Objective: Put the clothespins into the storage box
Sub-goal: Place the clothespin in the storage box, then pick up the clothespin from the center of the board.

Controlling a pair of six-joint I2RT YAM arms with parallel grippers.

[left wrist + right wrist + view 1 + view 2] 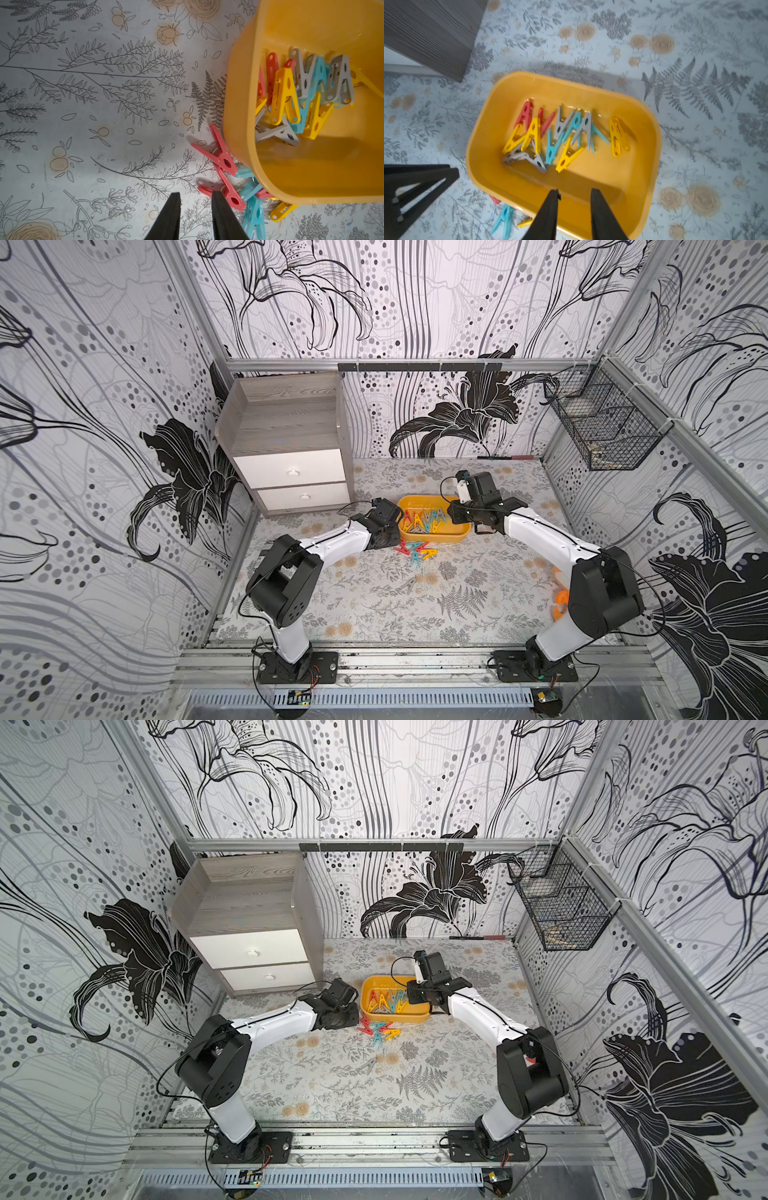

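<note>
- Two drawers face forward on the grey cabinet (291, 435), which stands well left of and behind the storage box (419, 501).
- Just off the box's left end hangs the left gripper (196, 194), fingers down over the bare table, jaws slightly spread with nothing between them. In its wrist view one fingertip sits just beside a red-pink clothespin (228, 192).
- Against the box's near wall, by its left corner, lies a loose cluster (415, 551) of red-pink, teal and yellow clothespins, overlapping and pointing in mixed directions. One red-pink pin (220, 153) touches the box wall.
- Nearer the robot than that cluster, well apart from the box, a lone grey clothespin (409, 584) lies on the table at a slant.
- The box runs its long axis across the table in both top views, right end a little nearer the robot.
- Inside, the clothespins (550, 137) are heaped toward the left half, mostly lying along the box's short way, many with narrow tips toward the far wall. A yellow clothespin (615, 137) lies apart to their right on the same axis.
- Above the box's bare right part, the right gripper (574, 190) points down, jaws slightly spread and empty.
- Far right of the box, a black wire basket (606, 427) hangs on the wall.
</note>
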